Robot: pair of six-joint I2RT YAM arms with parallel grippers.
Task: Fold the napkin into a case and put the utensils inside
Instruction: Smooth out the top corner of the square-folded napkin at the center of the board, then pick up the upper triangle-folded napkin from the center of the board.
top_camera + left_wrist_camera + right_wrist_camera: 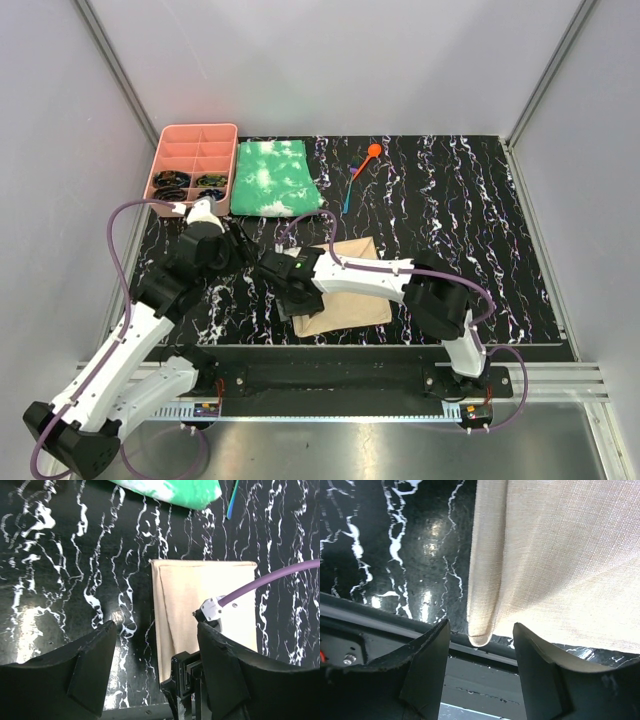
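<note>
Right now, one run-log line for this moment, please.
napkin: folded, flat on table | left gripper: open, empty | right gripper: open, over napkin's near corner | spoon, blue utensil: far side, not inserted

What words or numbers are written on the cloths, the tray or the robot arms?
No words or numbers can be read here.
The napkin, the green-and-white cloth, the pink tray and the orange spoon carry no writing.
Any marks at the arm bases are too small to read.
</note>
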